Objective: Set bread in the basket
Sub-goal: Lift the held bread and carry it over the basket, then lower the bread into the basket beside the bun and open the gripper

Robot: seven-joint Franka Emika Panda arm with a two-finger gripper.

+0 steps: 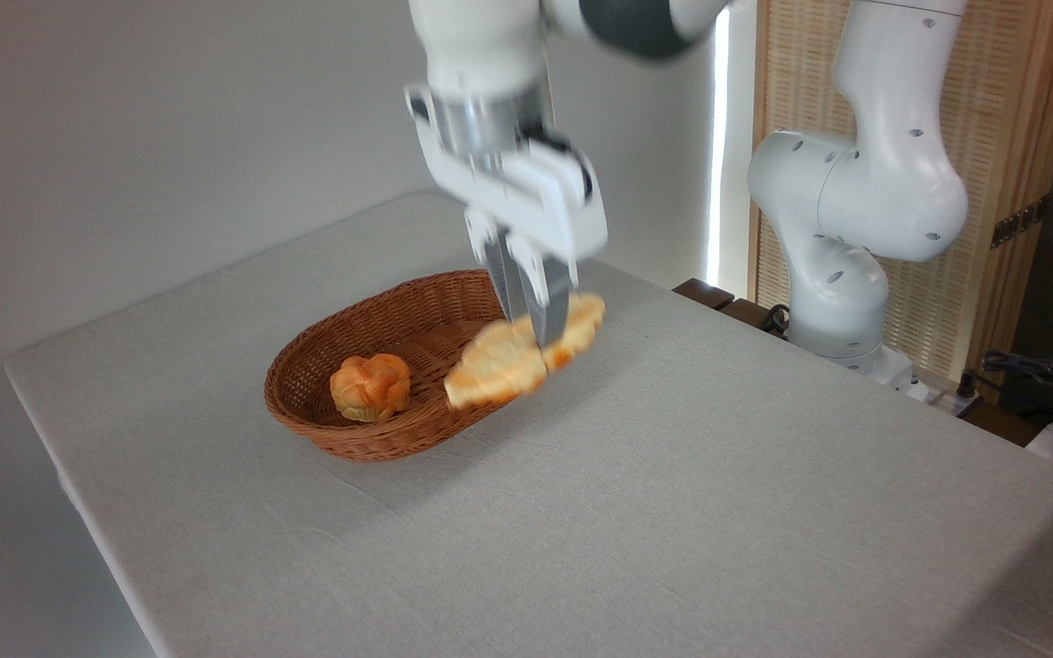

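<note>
- My jaws (pixel 534 315) hang just above the centre of the frame, pinching the bread (pixel 515 355) near its middle.
- The bread is blurred; it is tilted, its lower end down to the left over the right part of the basket (pixel 371 437), its upper end sticking out past the rim to the right.
- Whether the bread touches the basket I cannot tell.
- The basket sits on the grey tabletop (pixel 673 493), left of centre.
- A small orange knotted bun (pixel 369 387) lies inside the basket, at its left end, apart from the bread.
</note>
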